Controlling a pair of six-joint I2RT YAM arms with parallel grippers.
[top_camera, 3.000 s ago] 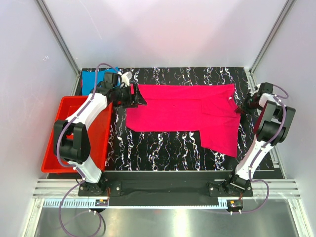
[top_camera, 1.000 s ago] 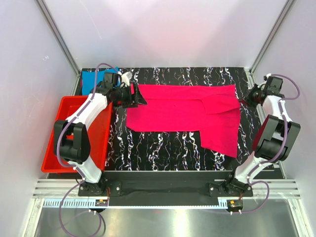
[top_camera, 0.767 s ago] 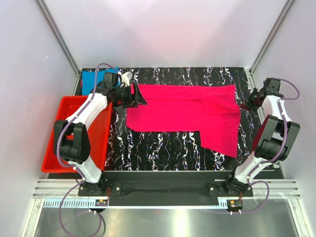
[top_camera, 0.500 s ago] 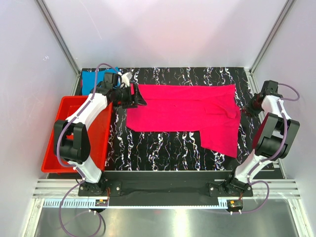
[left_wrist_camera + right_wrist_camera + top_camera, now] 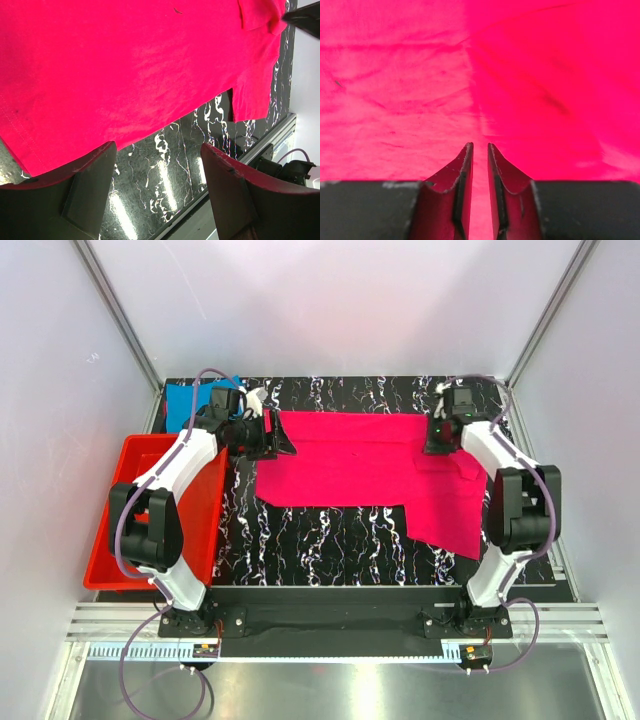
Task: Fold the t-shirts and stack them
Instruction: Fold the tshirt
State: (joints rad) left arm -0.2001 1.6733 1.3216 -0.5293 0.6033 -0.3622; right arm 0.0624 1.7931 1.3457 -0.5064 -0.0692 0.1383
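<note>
From above: pink shirt (image 5: 350,460) spread flat across the table (image 5: 330,540), blue shirt (image 5: 180,405) in the far left corner beyond the red tray (image 5: 110,530). Left gripper (image 5: 272,435) at the pink shirt's left edge, right gripper (image 5: 438,440) over its far right part.

Left wrist: fingers (image 5: 87,195) wide apart by the shirt's edge, gripping nothing.

Right wrist: fingers (image 5: 457,190) a narrow slit over pink cloth; pinching or not, cannot tell.
</note>
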